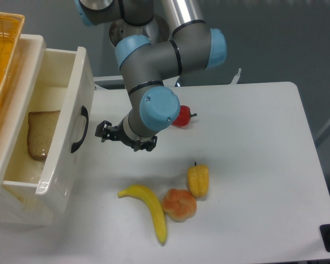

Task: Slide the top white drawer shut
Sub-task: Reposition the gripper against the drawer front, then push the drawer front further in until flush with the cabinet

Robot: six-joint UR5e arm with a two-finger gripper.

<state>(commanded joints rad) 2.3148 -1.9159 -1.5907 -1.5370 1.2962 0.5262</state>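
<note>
The top white drawer stands pulled out at the left edge of the table, its flat front facing right with a black curved handle. A slice of bread lies inside it. My gripper hangs low over the table just right of the drawer front, about level with the handle and a short gap away from it. Its black fingers are spread apart with nothing between them. The blue and grey wrist covers part of the gripper from above.
An orange woven basket sits on top at the far left. On the table lie a red pepper, a yellow pepper, a banana and a round orange pastry.
</note>
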